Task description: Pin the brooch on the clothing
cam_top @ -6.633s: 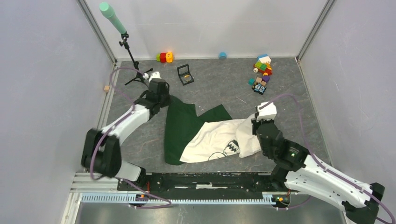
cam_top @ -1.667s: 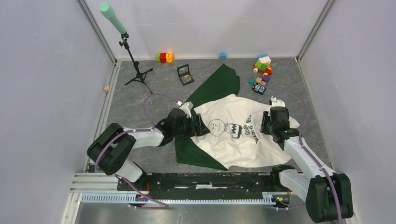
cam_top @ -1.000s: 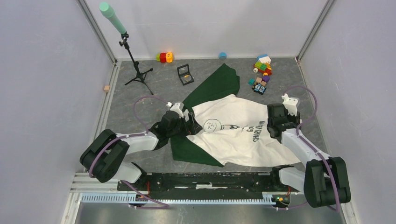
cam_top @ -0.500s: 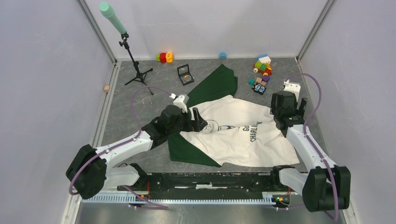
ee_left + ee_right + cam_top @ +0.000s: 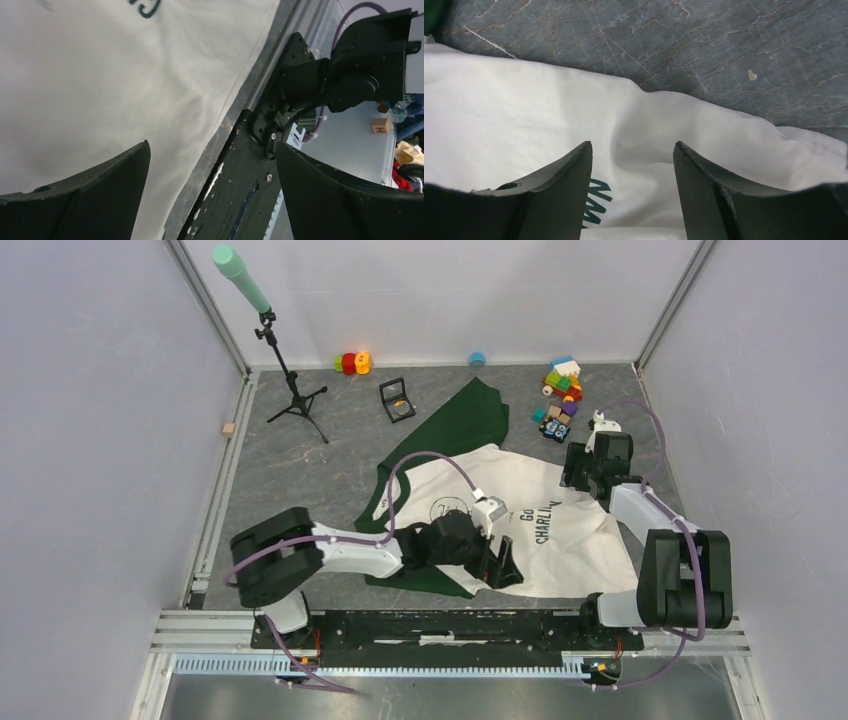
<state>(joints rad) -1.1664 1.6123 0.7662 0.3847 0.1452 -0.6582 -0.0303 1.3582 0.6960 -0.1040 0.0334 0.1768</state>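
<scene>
The clothing [image 5: 530,540], a cream T-shirt with dark green sleeves and dark green lettering, lies spread flat mid-table. My left gripper [image 5: 505,570] reaches across to its near hem. In the left wrist view it [image 5: 212,145] stands open and wide over the cream cloth [image 5: 110,90] and the black base rail, holding nothing. My right gripper [image 5: 582,472] hovers at the shirt's far right edge. In the right wrist view it [image 5: 631,145] is open above a fold of white fabric [image 5: 649,130]. The brooch is too small to make out; a dull spot shows in the small black box [image 5: 397,400].
A tripod [image 5: 290,390] with a mint-topped pole stands at the back left. Red and yellow toys [image 5: 351,362], a blue cap [image 5: 477,358] and a pile of coloured blocks [image 5: 559,390] line the back. A wooden cube [image 5: 229,429] lies at the left wall.
My left arm has swung from the shirt's collar side across to its near hem. The right gripper has drawn back to the shirt's far right edge, with its jaws apart.
</scene>
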